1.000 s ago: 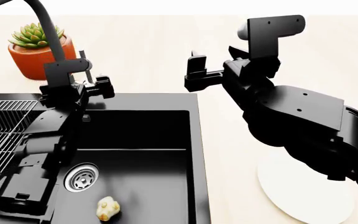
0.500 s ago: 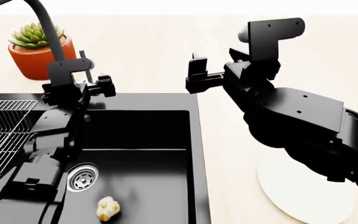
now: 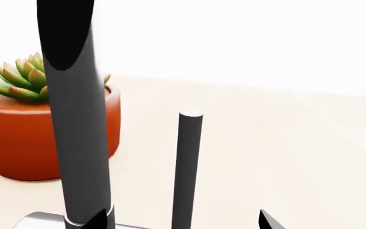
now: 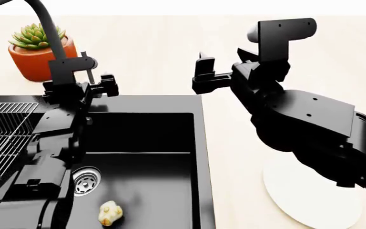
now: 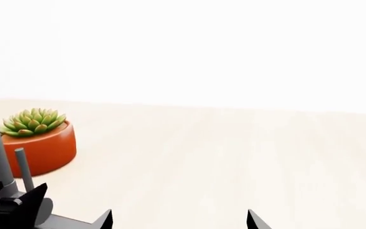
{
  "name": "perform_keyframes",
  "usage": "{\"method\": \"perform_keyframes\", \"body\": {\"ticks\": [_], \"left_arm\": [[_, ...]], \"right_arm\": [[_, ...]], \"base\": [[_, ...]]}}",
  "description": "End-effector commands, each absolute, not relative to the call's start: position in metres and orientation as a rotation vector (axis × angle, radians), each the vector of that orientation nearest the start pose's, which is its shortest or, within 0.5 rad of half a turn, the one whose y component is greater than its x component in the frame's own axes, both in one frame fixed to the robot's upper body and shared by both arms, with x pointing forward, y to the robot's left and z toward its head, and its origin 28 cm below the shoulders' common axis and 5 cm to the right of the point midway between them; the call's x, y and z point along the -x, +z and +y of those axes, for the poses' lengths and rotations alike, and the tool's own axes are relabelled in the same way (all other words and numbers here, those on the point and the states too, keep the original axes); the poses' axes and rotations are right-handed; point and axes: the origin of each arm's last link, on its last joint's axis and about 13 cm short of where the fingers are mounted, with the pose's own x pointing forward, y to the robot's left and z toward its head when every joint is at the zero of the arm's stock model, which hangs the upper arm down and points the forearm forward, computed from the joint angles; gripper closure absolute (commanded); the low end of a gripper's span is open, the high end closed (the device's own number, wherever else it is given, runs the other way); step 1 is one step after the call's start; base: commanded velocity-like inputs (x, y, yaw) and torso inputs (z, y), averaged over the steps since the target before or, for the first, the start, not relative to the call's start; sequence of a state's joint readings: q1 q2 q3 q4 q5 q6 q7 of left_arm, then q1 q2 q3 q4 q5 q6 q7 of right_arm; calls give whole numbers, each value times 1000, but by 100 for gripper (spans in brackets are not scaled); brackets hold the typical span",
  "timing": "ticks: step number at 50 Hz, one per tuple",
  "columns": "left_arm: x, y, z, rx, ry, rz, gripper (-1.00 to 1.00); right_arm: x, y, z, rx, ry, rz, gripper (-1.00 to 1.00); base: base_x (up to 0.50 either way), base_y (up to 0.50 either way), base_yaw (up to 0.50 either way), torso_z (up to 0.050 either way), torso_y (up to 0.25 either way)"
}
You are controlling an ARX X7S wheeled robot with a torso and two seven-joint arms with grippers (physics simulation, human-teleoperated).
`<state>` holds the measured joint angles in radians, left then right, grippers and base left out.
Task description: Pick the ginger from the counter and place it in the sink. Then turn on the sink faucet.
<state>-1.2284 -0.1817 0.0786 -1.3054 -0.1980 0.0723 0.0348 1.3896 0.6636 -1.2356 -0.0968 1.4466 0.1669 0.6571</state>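
In the left wrist view we look straight at the sink faucet (image 3: 75, 119), its thick dark neck rising out of frame, and beside it the thin upright side lever (image 3: 188, 167) with a flat round top; behind both stands the potted succulent (image 3: 24, 129) on the counter (image 3: 285, 157). Only two dark fingertip slivers of the left gripper (image 3: 183, 223) show at the picture's edge, one to each side of the lever, so its jaws read as spread with the lever between them and not yet pinched. We judge the lever a stiff, smooth, slender metal rod, likely to slip unless we take hold low on the shaft or push against its side near the top. The head view gives what the wrist cannot: the ginger (image 4: 110, 213) lies in the sink (image 4: 145, 143), near the round steel drain (image 4: 86, 181), so the first half of the task looks done. It also shows the left gripper (image 4: 84, 88) right at the faucet base, the wire rack (image 4: 2, 133), and a white plate (image 4: 310, 200) under the right arm. The right gripper (image 4: 203, 76) hovers over the counter, well apart from the faucet. The right wrist view shows its two tips (image 5: 103, 220) wide apart with nothing between, and the faucet and succulent from afar.
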Motion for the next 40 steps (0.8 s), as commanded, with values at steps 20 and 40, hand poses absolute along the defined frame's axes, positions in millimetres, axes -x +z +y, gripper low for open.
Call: {"method": "perform_keyframes", "body": {"ticks": [20, 40], "left_arm": [[-423, 166, 278, 85, 81, -137, -100], [-422, 161, 275, 105, 56, -119, -100]], "right_arm": [[-308, 253, -77, -34, 326, -24, -100], [-307, 252, -77, -34, 332, -19, -100]], "base": [[0, 0, 0, 0, -26], [0, 0, 0, 0, -40]]}}
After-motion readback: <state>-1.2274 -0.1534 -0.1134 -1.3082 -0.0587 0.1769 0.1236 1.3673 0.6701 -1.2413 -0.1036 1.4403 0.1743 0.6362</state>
